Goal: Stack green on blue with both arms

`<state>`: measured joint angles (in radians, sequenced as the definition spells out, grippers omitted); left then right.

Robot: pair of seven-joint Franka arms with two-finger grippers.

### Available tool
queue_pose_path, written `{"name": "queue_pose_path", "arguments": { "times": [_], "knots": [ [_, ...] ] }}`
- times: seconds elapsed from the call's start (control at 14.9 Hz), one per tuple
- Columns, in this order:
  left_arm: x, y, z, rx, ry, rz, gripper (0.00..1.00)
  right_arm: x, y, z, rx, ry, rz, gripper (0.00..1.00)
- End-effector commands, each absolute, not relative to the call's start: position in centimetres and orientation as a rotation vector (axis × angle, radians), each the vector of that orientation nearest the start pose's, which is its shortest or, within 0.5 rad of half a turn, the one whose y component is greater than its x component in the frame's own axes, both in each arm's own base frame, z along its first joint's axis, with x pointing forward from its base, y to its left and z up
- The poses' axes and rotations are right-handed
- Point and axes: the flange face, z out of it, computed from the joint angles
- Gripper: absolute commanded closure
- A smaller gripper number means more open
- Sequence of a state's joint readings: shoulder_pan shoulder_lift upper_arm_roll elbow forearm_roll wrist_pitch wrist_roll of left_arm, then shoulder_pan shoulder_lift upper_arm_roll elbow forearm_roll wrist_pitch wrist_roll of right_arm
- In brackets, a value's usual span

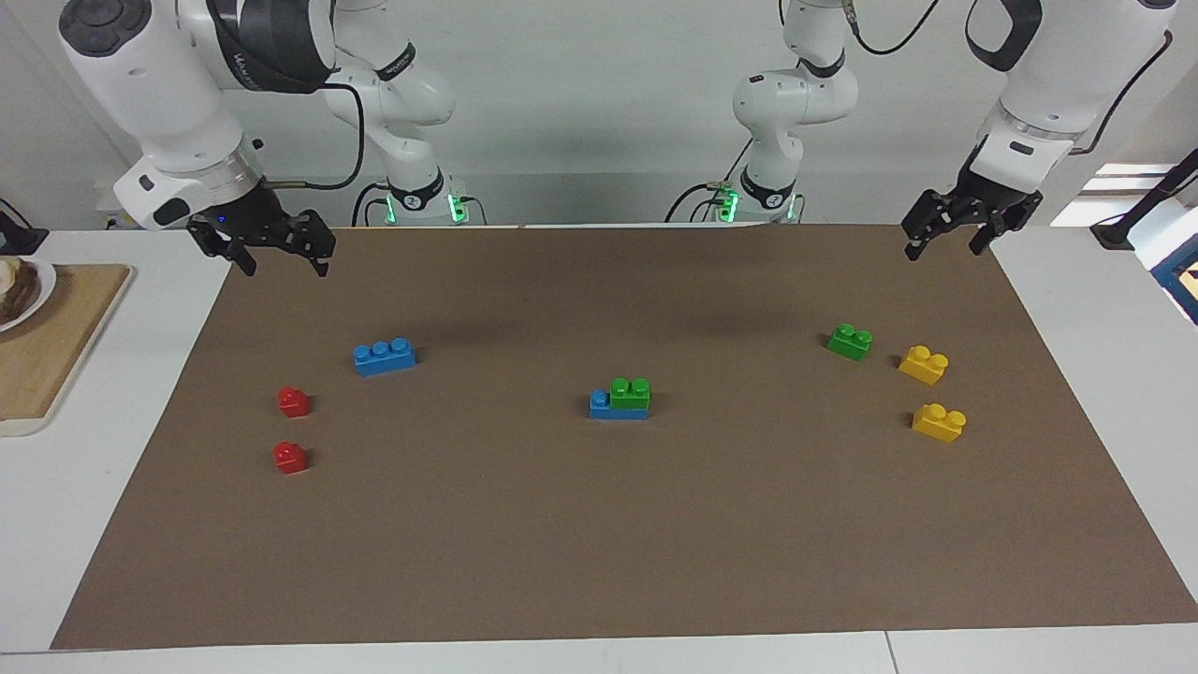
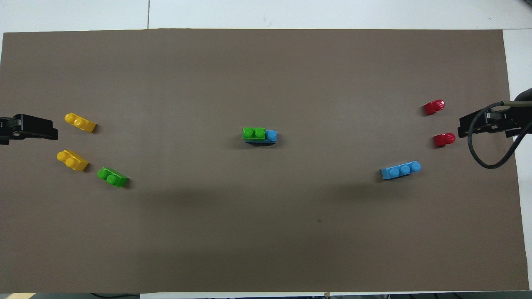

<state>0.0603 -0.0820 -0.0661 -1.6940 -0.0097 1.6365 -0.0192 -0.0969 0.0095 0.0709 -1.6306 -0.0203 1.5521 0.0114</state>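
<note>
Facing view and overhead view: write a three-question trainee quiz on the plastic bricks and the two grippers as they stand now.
1. True or false: a small green two-stud plastic brick sits on a longer blue three-stud plastic brick at the middle of the brown mat.
2. How many blue studs does the stacked green brick leave uncovered?
3. Which brick lies nearest the loose green two-stud brick? A) red one-stud brick B) yellow two-stud brick C) loose blue three-stud brick

Key: 1 true. 2 one. 3 B. The open left gripper and the open right gripper hold nothing.
</note>
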Motion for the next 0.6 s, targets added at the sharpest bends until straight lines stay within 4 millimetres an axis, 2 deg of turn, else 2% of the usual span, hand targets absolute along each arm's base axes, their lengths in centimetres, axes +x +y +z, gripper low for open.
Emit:
{"name": "queue_pose_path", "arguments": {
  "times": [0.0,0.54],
  "knots": [
    [53.49,-0.52,62.13,-3.160,-0.040,-0.021,0.00,55.24,-1.71,59.07,-3.163,0.086,0.116,0.00],
    [53.26,-0.37,62.12,-3.159,-0.045,-0.021,0.00,55.05,-1.31,59.11,-3.167,0.069,0.119,0.00]
  ]
}}
